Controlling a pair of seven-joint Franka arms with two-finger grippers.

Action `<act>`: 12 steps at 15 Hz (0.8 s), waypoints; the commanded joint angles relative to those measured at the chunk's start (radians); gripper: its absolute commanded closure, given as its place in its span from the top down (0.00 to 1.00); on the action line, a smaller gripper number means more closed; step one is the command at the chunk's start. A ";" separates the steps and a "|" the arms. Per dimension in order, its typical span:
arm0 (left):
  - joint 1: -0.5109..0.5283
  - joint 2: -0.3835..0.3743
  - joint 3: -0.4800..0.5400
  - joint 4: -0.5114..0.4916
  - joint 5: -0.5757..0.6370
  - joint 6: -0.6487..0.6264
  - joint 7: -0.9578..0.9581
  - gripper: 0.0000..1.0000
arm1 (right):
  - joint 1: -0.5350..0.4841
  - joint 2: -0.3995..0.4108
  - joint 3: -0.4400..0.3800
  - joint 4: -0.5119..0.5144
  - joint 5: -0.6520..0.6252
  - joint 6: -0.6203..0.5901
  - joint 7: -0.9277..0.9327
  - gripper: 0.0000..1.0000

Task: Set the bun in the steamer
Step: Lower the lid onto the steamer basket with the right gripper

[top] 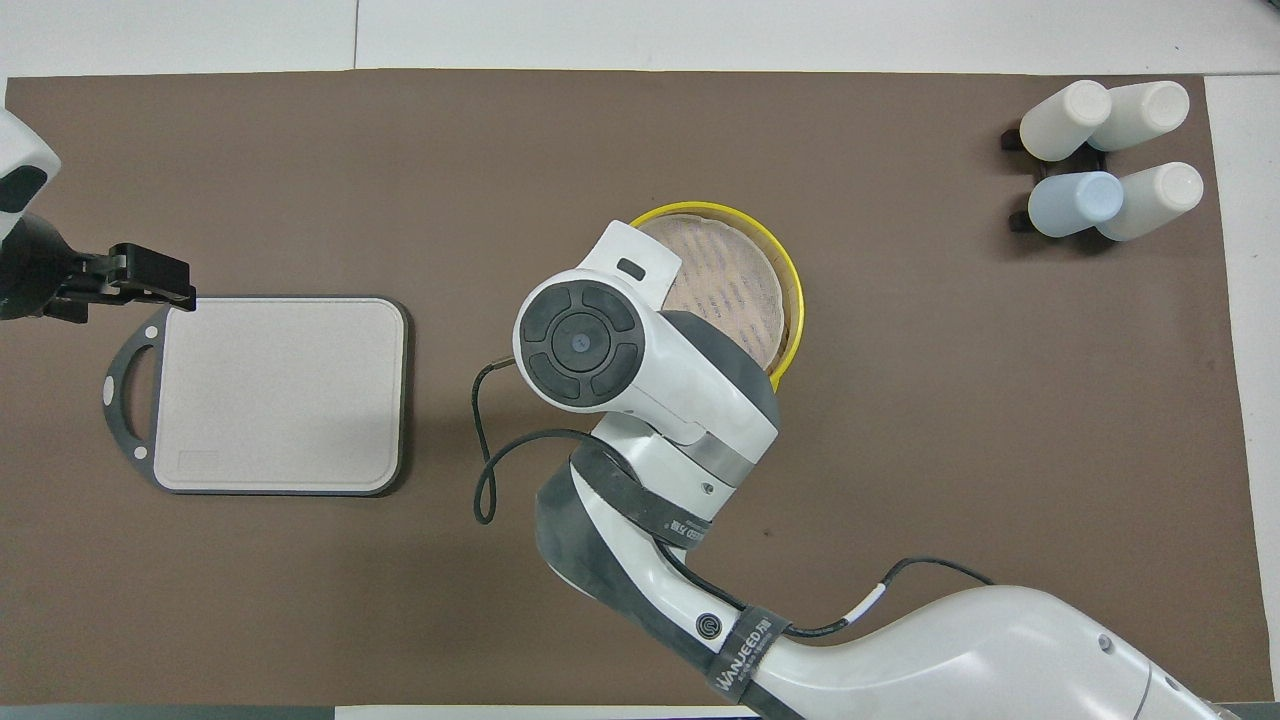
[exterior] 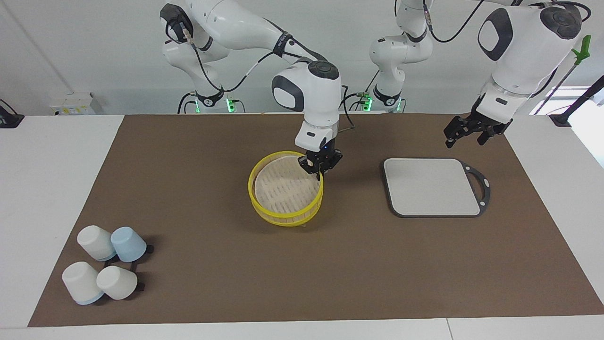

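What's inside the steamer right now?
Only the pale slatted floor of the top tier shows inside the steamer. No bun is visible; anything in the tier below is covered. The right gripper is shut on the upper rim, on the side nearest the grey board.

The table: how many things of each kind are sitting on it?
White cups: 3
Pale blue cup: 1
Yellow steamer: 1, its upper tier in the right claw
Grey board: 1
Total: 6
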State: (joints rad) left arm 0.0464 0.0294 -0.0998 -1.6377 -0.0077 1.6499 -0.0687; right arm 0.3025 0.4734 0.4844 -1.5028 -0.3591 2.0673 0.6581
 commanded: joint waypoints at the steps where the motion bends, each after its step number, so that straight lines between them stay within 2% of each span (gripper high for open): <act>1: -0.007 -0.037 0.015 -0.031 -0.020 -0.007 0.041 1.00 | 0.003 0.010 0.007 -0.006 -0.009 0.034 0.028 0.00; 12: -0.002 -0.074 0.019 -0.070 -0.018 -0.013 0.076 1.00 | 0.000 -0.004 0.007 -0.077 -0.017 0.040 0.031 0.00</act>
State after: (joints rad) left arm 0.0464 0.0011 -0.0922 -1.6608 -0.0082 1.6415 -0.0168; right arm 0.3090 0.4871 0.4851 -1.5505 -0.3591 2.0880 0.6651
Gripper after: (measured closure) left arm 0.000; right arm 0.907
